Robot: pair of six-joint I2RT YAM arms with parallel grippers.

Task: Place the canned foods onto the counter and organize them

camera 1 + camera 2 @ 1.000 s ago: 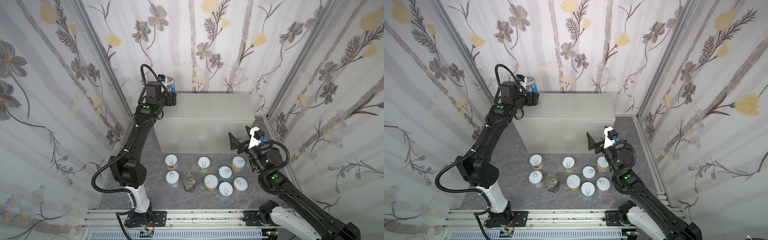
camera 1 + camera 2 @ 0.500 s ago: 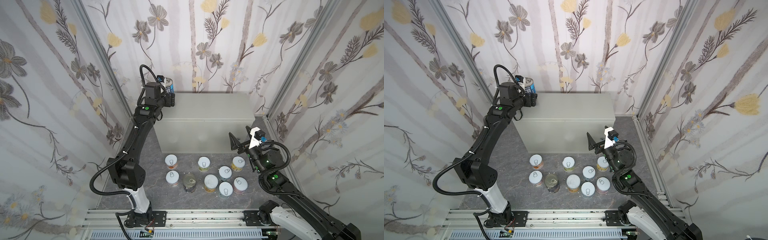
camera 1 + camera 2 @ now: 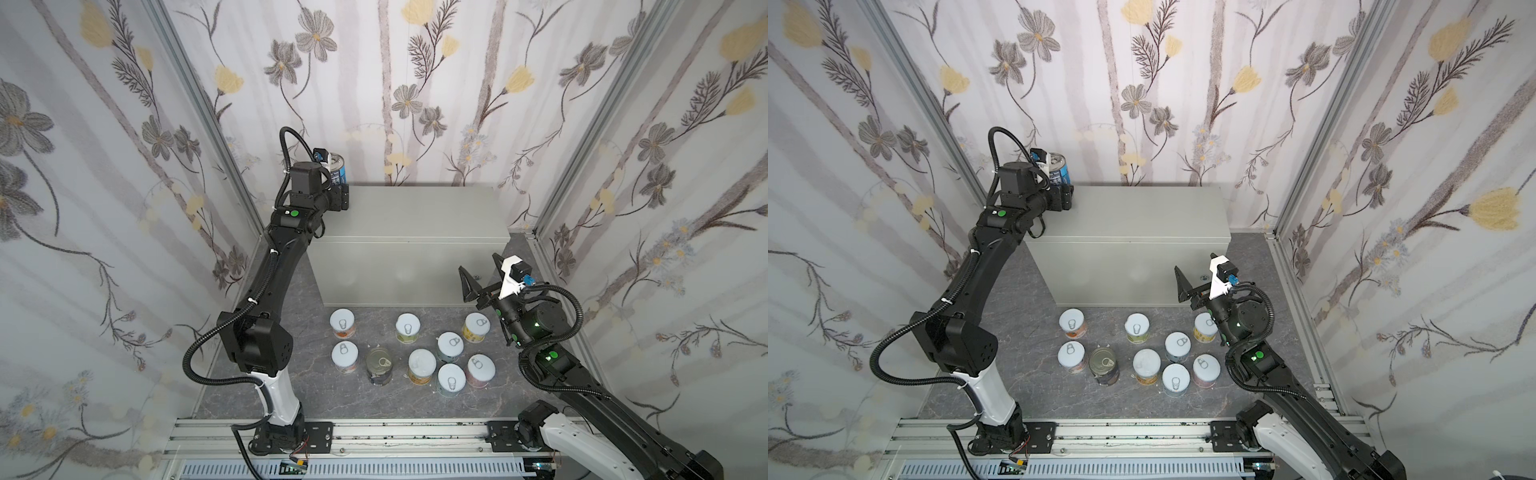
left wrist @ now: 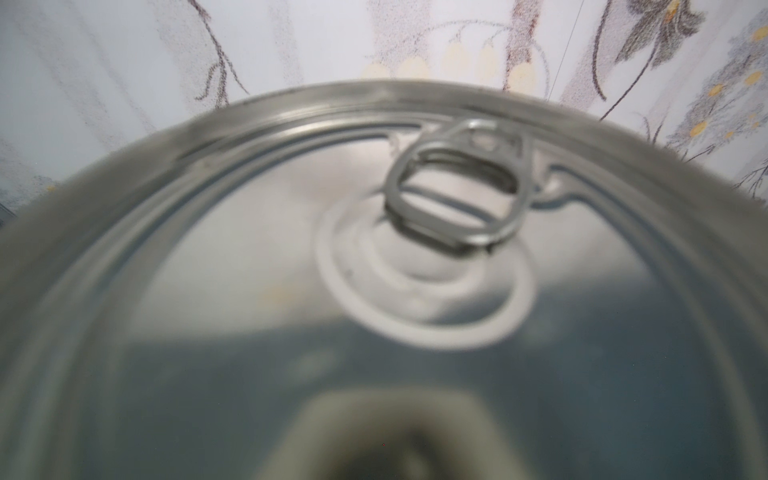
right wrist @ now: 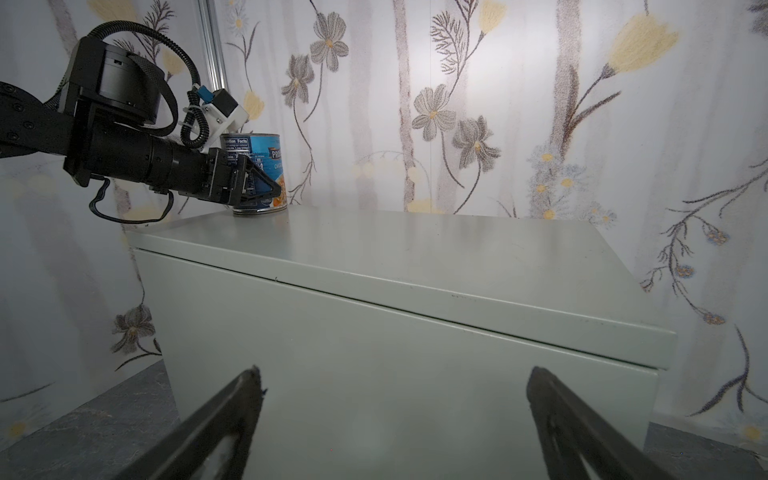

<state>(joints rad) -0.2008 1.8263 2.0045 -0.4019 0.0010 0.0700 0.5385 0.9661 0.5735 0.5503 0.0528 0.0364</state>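
A dark-blue can (image 3: 337,168) (image 5: 259,166) with a bare metal lid stands upright on the back left corner of the light-grey counter (image 3: 415,216) (image 5: 415,249). My left gripper (image 3: 341,185) (image 5: 259,185) is open around its sides. The can's pull-tab lid (image 4: 374,249) fills the left wrist view, which hides the fingers. A second dark can (image 3: 379,365) and several short white-lidded cans (image 3: 449,345) (image 3: 1137,326) stand on the floor in front of the counter. My right gripper (image 3: 478,264) (image 5: 395,370) hangs open and empty by the counter's front right corner.
The dark marbled floor (image 3: 307,374) runs round the counter. Flowered walls close in on three sides, right behind the counter. Aluminium posts (image 3: 195,91) stand in the back corners. The rail with both arm bases (image 3: 395,440) lies along the front.
The left arm has barely moved between the earliest frame and now. The blue can stays on the counter's corner. The right arm has not moved.
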